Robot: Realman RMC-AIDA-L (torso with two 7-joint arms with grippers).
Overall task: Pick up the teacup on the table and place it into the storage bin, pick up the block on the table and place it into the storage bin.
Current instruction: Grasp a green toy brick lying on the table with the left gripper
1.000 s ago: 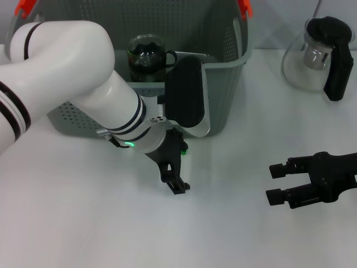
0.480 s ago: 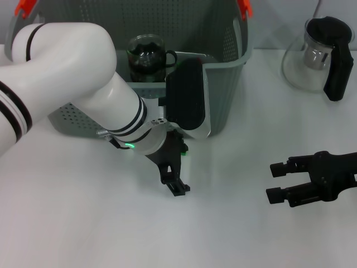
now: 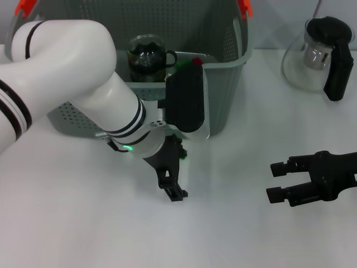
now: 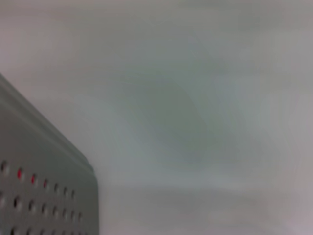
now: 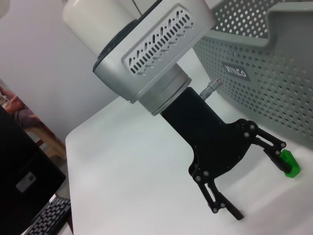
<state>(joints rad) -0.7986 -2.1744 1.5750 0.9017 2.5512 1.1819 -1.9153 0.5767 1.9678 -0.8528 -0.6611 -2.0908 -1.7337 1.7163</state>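
Already the dark glass teacup [image 3: 146,57] sits inside the large grey perforated plastic storage bin [image 3: 227,84] at upper centre of the head view, so the small green block [image 5: 290,163] is what remains. It lies on the white bench [image 3: 234,223] just beside the bin wall, at the tip of one finger of the left gripper [image 5: 257,178], whose jaws are spread wide with nothing between them.

The risk is a glancing contact: the fingertip could nudge the block against the bin wall or skid it away instead of bracketing it, though whether they touch is hard to judge from the right wrist view.

Compared with a second ago, the left gripper has shifted slightly toward lower left of the frame, and a red-and-green object now shows inside the bin.

The right gripper [image 3: 277,182] waits at lower right, jaws spread and empty.
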